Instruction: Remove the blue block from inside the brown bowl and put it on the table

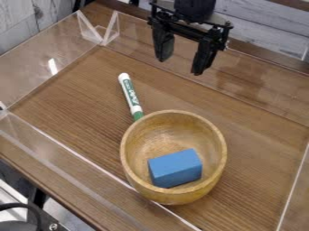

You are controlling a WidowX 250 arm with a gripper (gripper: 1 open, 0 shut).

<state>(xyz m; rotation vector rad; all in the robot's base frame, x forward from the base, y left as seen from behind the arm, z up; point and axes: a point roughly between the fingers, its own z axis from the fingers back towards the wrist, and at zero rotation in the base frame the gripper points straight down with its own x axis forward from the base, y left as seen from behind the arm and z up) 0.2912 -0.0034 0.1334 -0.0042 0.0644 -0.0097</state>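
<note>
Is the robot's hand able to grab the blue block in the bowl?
Probably yes: the gripper is open, and the blue block lies uncovered, though the bowl's rim might get in the way.

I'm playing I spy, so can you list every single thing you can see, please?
blue block: one, blue, inside the bowl
brown bowl: one, light brown, on the table
marker: one, white and green, on the table beyond the bowl
table: one, brown, under the bowl and marker
clear walls: a few, see-through, around the table's edges
cables: some, black, bottom left corner
robot arm: one, black, top of the picture
pincer: one, black, open above the table
</note>
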